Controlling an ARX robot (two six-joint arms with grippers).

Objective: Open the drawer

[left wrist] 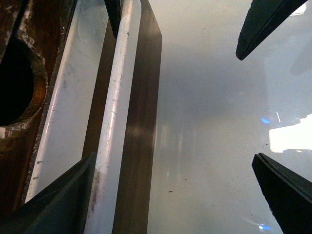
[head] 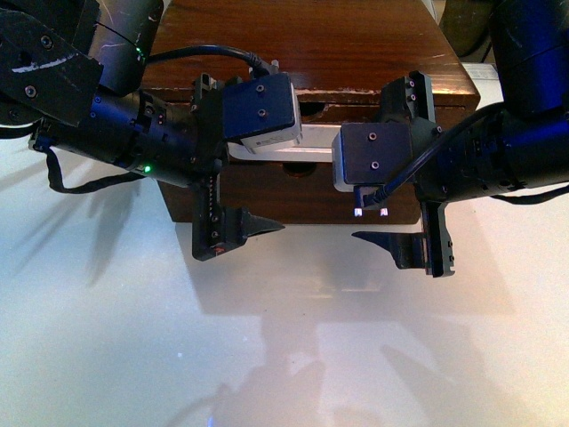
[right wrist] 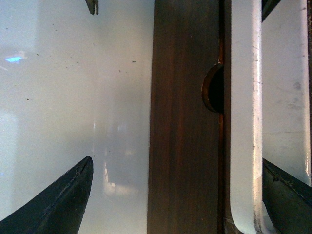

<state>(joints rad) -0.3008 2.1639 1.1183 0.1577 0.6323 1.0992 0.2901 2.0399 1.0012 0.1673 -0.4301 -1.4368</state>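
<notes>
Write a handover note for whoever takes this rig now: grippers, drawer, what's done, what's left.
Left gripper: open, straddling the handle, not clamped.
Right gripper: open, straddling the same handle.
Drawer: in the cabinet on the table; a pale strip behind the handle suggests it is slightly out.
Done: both grippers placed at the handle.
To do: probably close on it and pull toward the robot.

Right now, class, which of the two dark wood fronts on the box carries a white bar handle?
The upper one, the drawer, with its white handle; the lower panel is plain wood.
</notes>
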